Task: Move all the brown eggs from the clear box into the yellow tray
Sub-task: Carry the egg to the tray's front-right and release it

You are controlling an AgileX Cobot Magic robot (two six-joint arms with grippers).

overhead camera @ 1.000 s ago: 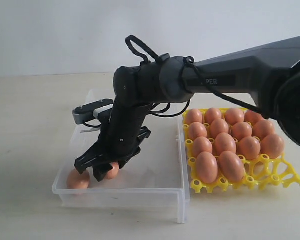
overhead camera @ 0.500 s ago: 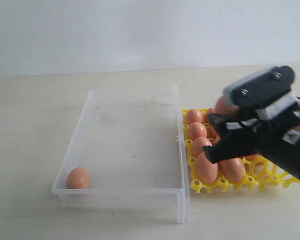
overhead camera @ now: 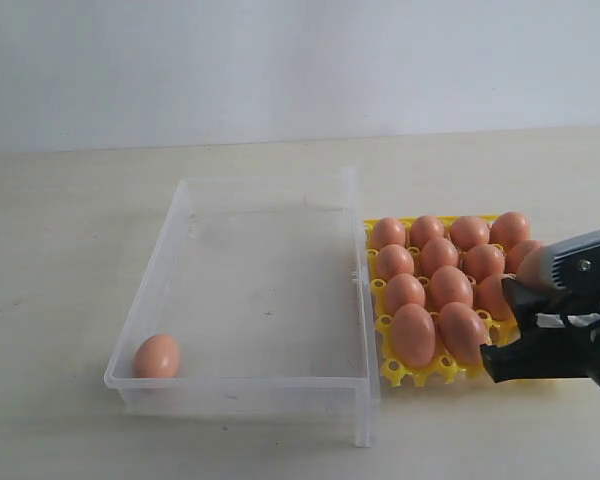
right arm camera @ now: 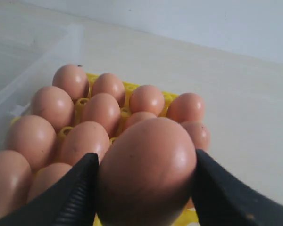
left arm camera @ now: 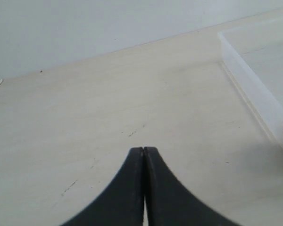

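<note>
One brown egg (overhead camera: 157, 356) lies in the clear box (overhead camera: 240, 385), at its front left corner. Thirteen eggs (overhead camera: 439, 257) show in the yellow tray (overhead camera: 420, 373). The right gripper (right arm camera: 144, 197) clamps one more brown egg (right arm camera: 148, 150) at the tray's front right corner. Two seconds ago that gripper was down in the box over two eggs. The left gripper (left arm camera: 144, 150) is closed and empty over the table (left arm camera: 85, 108).

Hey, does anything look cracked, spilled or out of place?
Nothing stands out. Eggs in the yellow tray look intact, one egg lies whole in the clear box, and the right end effector holds another egg.
</note>
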